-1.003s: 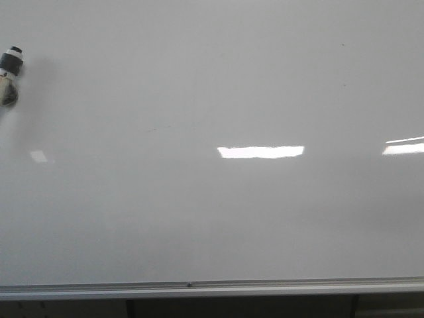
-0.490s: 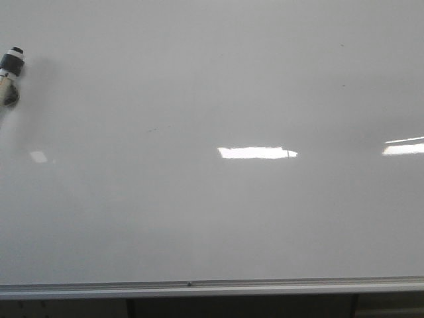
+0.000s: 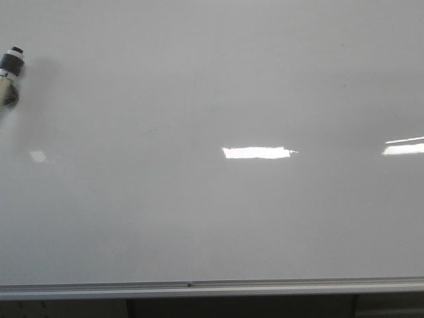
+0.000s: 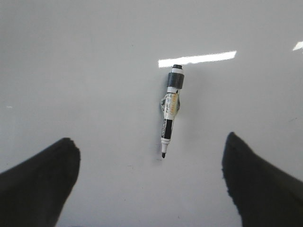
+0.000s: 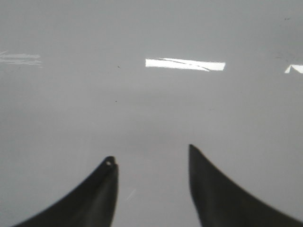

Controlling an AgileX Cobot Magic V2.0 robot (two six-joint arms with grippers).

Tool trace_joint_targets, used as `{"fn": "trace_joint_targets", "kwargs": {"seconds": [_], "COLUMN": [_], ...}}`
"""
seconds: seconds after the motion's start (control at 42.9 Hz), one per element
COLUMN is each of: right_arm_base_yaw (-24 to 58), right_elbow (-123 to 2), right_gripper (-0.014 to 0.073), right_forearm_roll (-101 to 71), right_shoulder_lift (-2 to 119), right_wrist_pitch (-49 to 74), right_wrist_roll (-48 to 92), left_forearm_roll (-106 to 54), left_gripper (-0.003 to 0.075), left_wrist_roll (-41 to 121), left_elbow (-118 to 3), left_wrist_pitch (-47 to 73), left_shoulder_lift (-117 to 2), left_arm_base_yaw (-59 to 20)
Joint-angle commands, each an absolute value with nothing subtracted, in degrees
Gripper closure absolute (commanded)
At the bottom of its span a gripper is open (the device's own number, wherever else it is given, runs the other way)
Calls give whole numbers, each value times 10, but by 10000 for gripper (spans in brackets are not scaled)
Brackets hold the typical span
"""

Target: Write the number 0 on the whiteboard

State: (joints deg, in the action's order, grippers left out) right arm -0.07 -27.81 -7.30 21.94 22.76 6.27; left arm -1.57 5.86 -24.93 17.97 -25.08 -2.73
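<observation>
Board (image 3: 212,218) fills the front view: glossy white, grey metal strip along the lower edge, a few faint specks, bright glare bars mid-right and far right. No 0 drawn on it; nothing but specks and glare on the surface.

Marker (image 3: 10,74) lies at the far left edge of the front view, only its upper part in frame, dark band near the top. In the left wrist view the marker (image 4: 169,109) shows full length, lying on the board (image 4: 94,71), uncapped, black tip toward the camera, dark cap end pointing away, printed label on the barrel.

Left gripper (image 4: 151,182): jaws wide apart, holding nothing. The marker sits between the two fingers in the view, clear of both, no contact. Fingers (image 4: 38,184) are dark and blurred.

Right gripper (image 5: 151,187): jaws apart, narrower gap than the left, nothing between them. It faces bare board (image 5: 151,109) with one glare bar ahead. Neither arm shows in the front view.
</observation>
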Motion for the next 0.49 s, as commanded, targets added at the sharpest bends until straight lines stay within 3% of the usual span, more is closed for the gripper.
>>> {"fn": "trace_joint_targets", "kwargs": {"seconds": [0.0,0.187,0.467], "right_arm_base_yaw": [-2,-2,-2], "right_elbow": [-299,-299,-299], "right_gripper": [-27,-38,-38], "right_forearm_roll": [-74,-74,-74], "right_shoulder_lift": [227,227,227], "right_wrist_pitch": [187,187,187], "right_wrist_roll": [64,64,64], "left_forearm_roll": [-21,-20,-20], "left_gripper": [34,60,60], "left_wrist_roll": [55,65,89], "left_elbow": [-263,-283,-338], "left_wrist_pitch": [120,118,41], "left_shoulder_lift": [-261,-332,-549], "left_arm_base_yaw": [-25,-27,-44]}}
